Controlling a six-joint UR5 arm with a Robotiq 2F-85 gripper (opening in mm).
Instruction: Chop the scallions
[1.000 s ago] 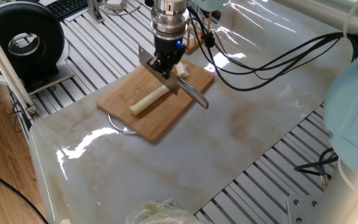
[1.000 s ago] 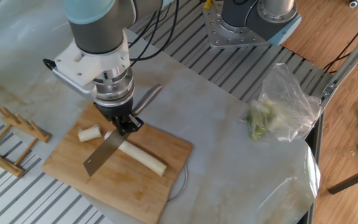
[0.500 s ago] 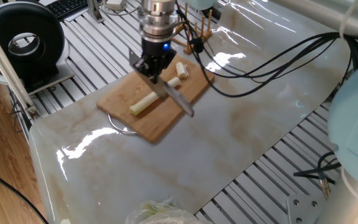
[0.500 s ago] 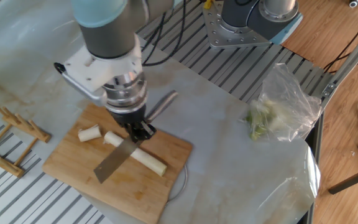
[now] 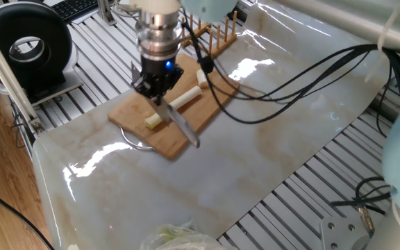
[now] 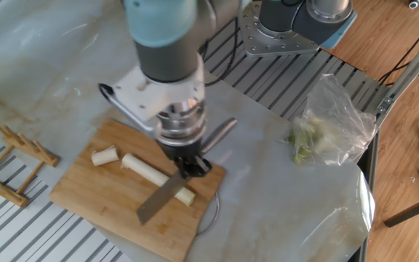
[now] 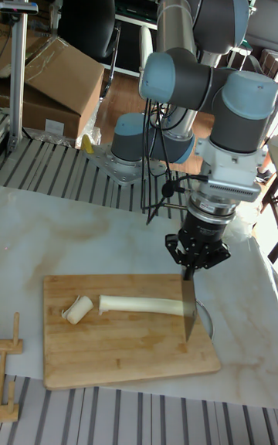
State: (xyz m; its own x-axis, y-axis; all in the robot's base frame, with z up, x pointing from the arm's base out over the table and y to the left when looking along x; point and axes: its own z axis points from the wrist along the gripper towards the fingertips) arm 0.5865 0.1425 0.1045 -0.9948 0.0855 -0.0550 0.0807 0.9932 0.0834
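The scallions lie on a wooden cutting board: a long pale stalk and a short cut chunk. My gripper is shut on a knife. Its blade stands across the stalk close to the yellowish-green end. The grey handle sticks out behind the fingers.
A clear plastic bag of leafy greens lies on the marble top. A wooden rack stands beside the board. My own base is at the table's edge.
My gripper has carried the knife along the stalk, away from the cut chunk toward the yellowish-green end. The stalk and chunk lie where they were.
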